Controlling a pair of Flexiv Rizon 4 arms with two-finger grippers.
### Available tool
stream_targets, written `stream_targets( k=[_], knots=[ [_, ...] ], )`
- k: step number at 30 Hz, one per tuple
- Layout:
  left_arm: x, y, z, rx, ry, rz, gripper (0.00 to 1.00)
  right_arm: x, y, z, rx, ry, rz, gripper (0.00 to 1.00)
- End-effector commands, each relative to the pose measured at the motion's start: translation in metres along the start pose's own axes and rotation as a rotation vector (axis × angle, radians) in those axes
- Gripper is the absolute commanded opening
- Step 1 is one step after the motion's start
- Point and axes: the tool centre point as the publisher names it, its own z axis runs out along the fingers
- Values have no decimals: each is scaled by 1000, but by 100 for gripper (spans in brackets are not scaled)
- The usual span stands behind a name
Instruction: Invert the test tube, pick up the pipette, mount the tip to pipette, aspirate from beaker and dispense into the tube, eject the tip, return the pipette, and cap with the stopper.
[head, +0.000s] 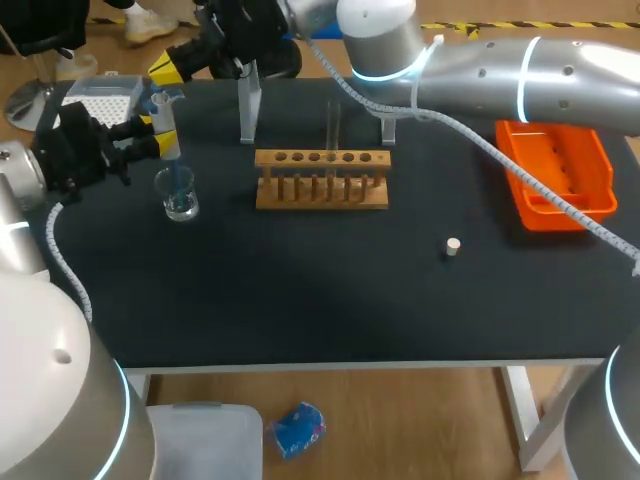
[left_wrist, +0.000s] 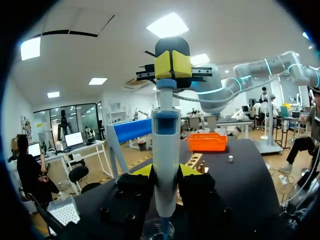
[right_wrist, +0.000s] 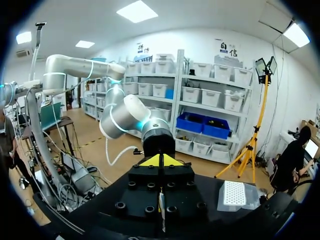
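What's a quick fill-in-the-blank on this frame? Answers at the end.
1. The left gripper is shut on the ____.
2. The mounted tip points down into the ____.
3. The right gripper sits at that tool's ____ end.
4. The wooden rack holds ____ upright tube.
Answers: pipette; beaker; top; one.

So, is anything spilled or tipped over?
No, nothing stands out. The beaker stands upright under the pipette, the test tube is upright in the rack, and no puddle shows.
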Motion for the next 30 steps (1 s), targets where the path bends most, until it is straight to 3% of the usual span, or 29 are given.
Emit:
stream_targets(
  k=[1,30],
  knots=[
    [1,0,1,0,-4,2,0,-5,-3,1,1,14,4,0],
    [1,0,1,0,-4,2,0,-11,-17,2,0,20,31,0]
  ],
)
